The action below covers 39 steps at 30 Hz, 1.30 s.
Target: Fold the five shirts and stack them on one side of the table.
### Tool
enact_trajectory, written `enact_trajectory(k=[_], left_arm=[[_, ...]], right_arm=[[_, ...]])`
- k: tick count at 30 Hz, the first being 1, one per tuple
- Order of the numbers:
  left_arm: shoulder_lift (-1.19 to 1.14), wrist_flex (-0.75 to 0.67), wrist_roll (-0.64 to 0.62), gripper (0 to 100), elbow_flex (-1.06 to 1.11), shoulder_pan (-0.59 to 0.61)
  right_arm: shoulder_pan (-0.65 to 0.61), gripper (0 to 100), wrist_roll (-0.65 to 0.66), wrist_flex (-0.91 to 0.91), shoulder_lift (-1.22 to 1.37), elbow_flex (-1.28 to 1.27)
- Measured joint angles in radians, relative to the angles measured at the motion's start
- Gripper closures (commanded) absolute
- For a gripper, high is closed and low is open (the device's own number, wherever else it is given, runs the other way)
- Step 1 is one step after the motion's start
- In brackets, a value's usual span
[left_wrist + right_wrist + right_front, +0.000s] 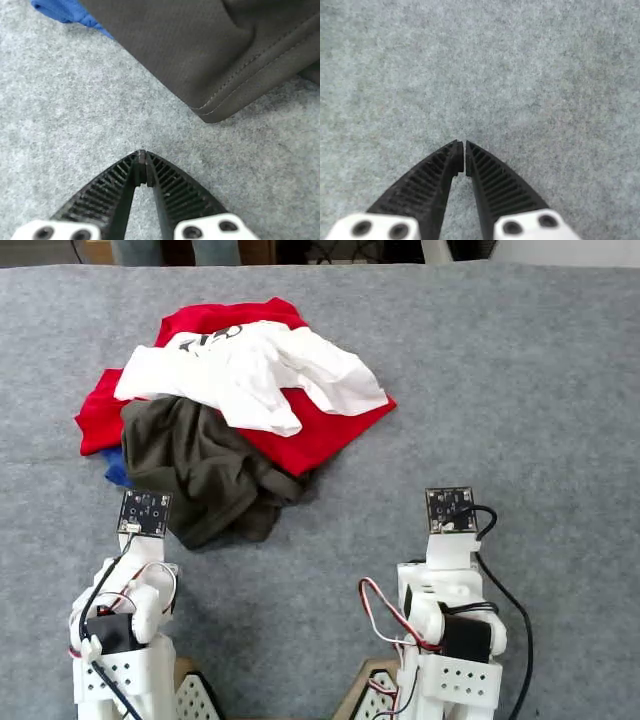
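Left gripper (142,159) closed, right gripper (461,148) closed, both arms retracted

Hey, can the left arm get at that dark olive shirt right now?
Probably yes: the dark olive shirt lies just ahead of the left gripper, with bare mat between them. The shut gripper must open first.

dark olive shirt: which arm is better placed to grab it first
Probably the left. The left gripper, shut, sits just short of the hem of the dark olive shirt, at the near edge of the pile. The right gripper, also shut, is over bare grey table cover, apart from the pile.
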<state>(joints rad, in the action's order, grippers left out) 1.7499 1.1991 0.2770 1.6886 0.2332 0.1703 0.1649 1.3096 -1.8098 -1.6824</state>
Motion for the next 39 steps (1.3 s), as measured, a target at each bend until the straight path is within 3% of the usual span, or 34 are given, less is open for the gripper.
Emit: enact_trajectory(k=[4, 9, 12, 16, 27, 34, 39], left_arm=[[0.000, 0.000, 0.000, 97, 0.000, 0.000], [0.000, 0.000, 0.000, 97, 0.000, 0.000], [0.000, 0.000, 0.000, 97, 0.000, 0.000], [0.000, 0.000, 0.000, 97, 0.000, 0.000], [0.000, 0.000, 0.000, 97, 0.000, 0.000], [0.000, 0.000, 0.000, 97, 0.000, 0.000], [0.000, 0.000, 0.000, 97, 0.000, 0.000]], right_arm=[[-0.043, 97.7, 0.060, 0.000, 0.000, 0.071], [-0.227, 98.0, 0.095, -0.008, 0.000, 0.252], [-0.339, 97.8, 0.095, -0.075, 0.000, 0.313], [-0.399, 97.7, 0.094, -0.190, 0.123, 0.413], [-0.615, 96.2, 0.032, -0.218, 0.928, 1.037], [-0.671, 74.3, 0.029, -0.222, 1.455, 1.419], [-0.729, 69.8, 0.029, -0.222, 1.758, 1.694]])
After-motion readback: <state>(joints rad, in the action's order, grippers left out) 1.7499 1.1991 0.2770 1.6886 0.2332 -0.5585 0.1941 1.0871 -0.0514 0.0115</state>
